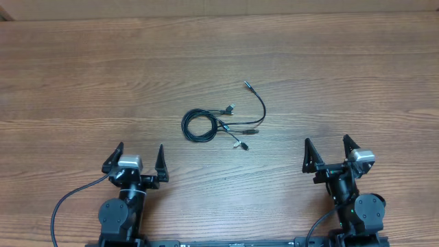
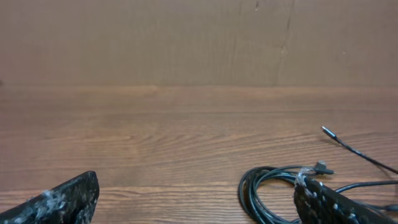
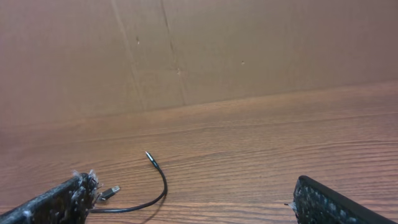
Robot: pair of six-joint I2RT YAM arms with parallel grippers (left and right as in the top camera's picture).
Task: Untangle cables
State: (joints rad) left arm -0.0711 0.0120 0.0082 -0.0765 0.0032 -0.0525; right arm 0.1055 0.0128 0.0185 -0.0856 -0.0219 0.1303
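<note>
While both grippers are hanging wide open w/ nothing between the fingers, the left gripper (image 1: 140, 146) at lower left of the overhead frame & the right gripper (image 1: 326, 139) at lower right, the cables (image 1: 223, 122) are lying as one small tangle on the table (image 1: 82, 75). They're sitting approx. centre frame, between the two grippers & well apart from both. Left wrist view is catching the cables (image 2: 261, 186) at its lower right; right wrist view is showing only a loose stretch at its lower left. Judging by looks, they're going to be v. light, limp & thin, much thinner than a finger, so a tug is prob. going to drag the whole bunch rather than free one cord. The coil (image 1: 199, 125) on the left of the tangle is looking like the bulkiest bit to pin down. The stray plug (image 1: 247, 85) reaching toward upper right is looking like the easiest end to pinch, right at the plug body, not mid-cord
</note>
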